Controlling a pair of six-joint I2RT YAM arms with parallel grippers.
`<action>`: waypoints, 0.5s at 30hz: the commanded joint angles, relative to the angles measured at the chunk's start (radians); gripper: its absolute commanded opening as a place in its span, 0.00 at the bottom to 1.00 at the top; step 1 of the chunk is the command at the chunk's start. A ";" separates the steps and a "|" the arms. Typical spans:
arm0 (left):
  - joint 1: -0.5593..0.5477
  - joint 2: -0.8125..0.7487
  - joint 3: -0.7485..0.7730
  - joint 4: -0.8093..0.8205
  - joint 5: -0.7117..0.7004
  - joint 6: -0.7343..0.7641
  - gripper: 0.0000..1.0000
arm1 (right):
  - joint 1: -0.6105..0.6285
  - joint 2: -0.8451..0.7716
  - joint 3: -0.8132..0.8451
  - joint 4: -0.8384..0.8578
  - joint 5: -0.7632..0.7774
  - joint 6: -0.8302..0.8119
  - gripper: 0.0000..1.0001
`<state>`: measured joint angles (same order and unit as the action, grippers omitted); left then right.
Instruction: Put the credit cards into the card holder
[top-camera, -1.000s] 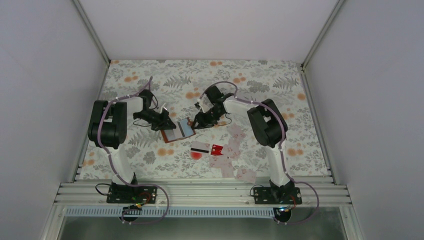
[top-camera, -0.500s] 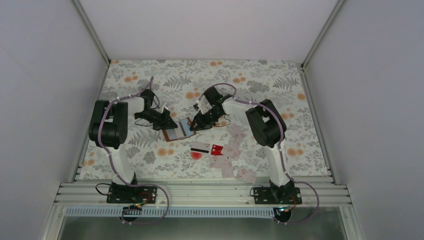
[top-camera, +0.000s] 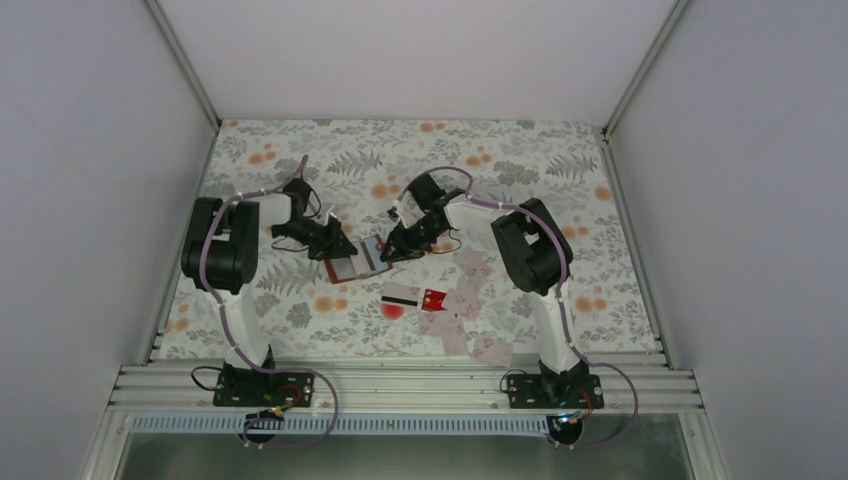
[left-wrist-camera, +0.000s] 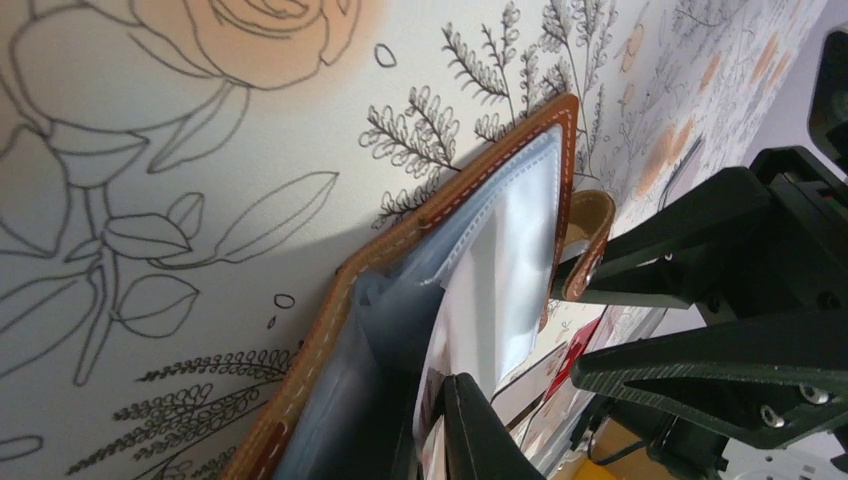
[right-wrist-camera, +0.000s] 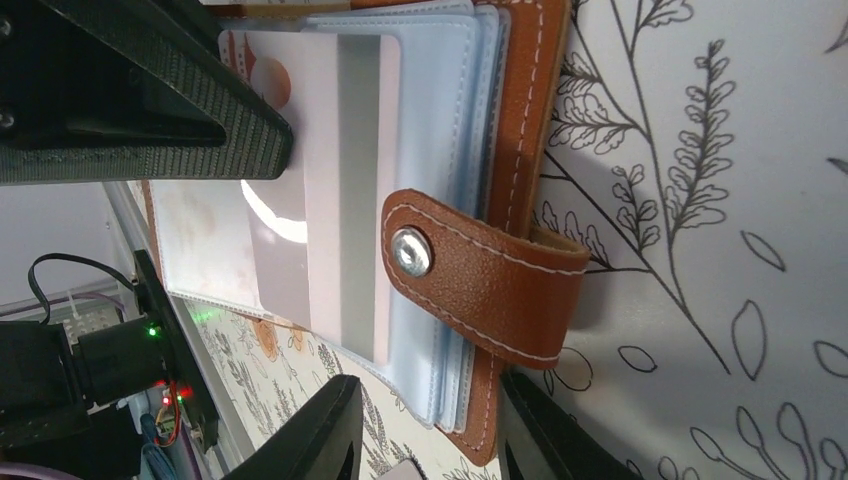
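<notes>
The brown leather card holder lies open mid-table, its clear sleeves up. It also shows in the left wrist view and the right wrist view. My left gripper is over its middle, shut on a pale card with a grey stripe that lies across the sleeves. My right gripper is open, its fingers either side of the holder's edge by the snap strap. A striped white card, a red card and several pale cards lie on the table.
A round red spot is printed by the striped card. More pale cards trail toward the front right. The floral table cloth is walled by white panels; an aluminium rail runs along the near edge.
My left gripper has edged right, further over the holder with the card. The holder has turned slightly. The right arm has barely moved.
</notes>
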<state>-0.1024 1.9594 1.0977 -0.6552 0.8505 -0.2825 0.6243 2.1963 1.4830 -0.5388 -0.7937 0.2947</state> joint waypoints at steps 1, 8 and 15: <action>-0.035 0.055 0.014 0.053 -0.066 -0.028 0.11 | 0.020 0.033 -0.002 0.019 -0.010 0.006 0.34; -0.047 0.030 0.013 0.042 -0.090 -0.060 0.25 | 0.018 0.029 -0.004 0.020 -0.007 0.006 0.33; -0.103 0.012 0.047 -0.004 -0.176 -0.150 0.28 | 0.020 0.029 -0.003 0.028 -0.009 0.012 0.33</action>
<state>-0.1471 1.9553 1.1320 -0.6601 0.7906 -0.3634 0.6243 2.1963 1.4830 -0.5434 -0.7921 0.3050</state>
